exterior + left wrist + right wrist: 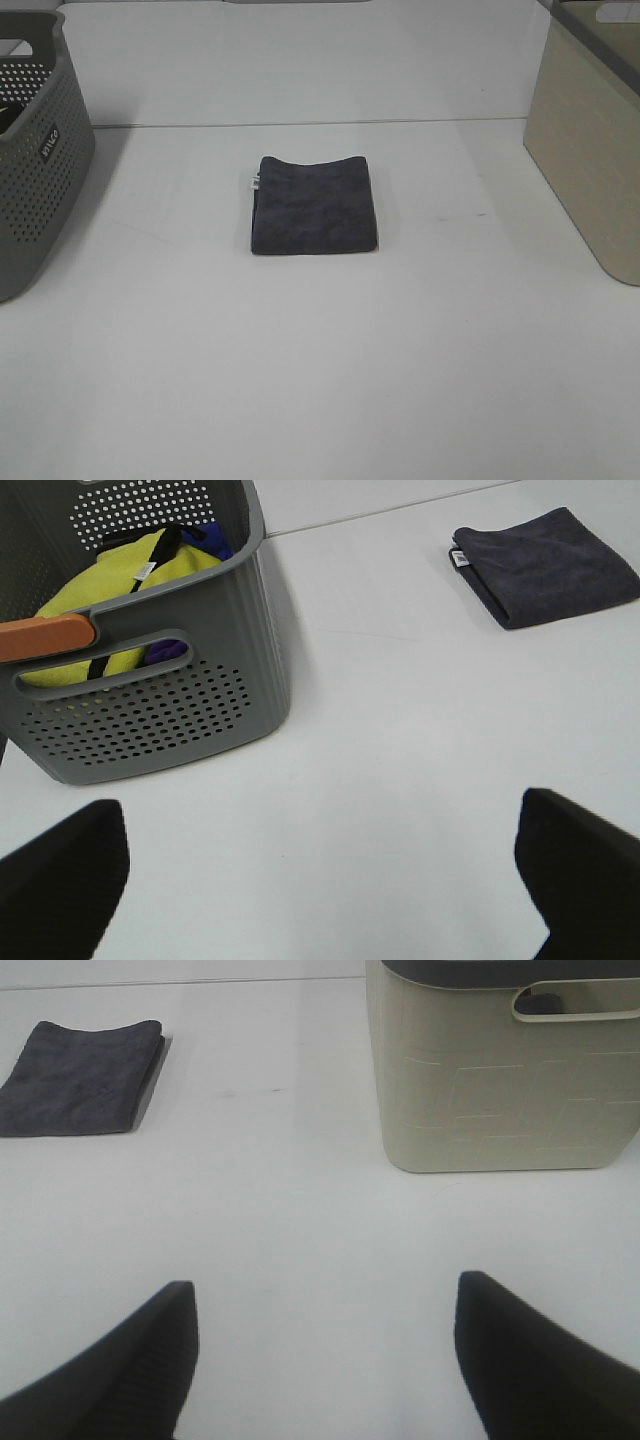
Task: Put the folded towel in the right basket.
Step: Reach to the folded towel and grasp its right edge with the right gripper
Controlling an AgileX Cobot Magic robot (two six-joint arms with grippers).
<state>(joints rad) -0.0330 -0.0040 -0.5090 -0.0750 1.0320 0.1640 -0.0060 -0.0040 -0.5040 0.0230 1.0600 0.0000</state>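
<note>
White tabletop (320, 380): folded grey towel (314, 205) at centre, beige basket (590, 150) at right edge. Both arms' jaws wide, empty.

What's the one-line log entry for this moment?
towel: folded, mid-table, untouched | right basket: beige, apart from towel | left gripper: open, empty | right gripper: open, empty

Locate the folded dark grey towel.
In the exterior high view the folded dark grey towel lies flat mid-table, between the perforated grey plastic basket at left and the beige plastic basket at right.
</note>
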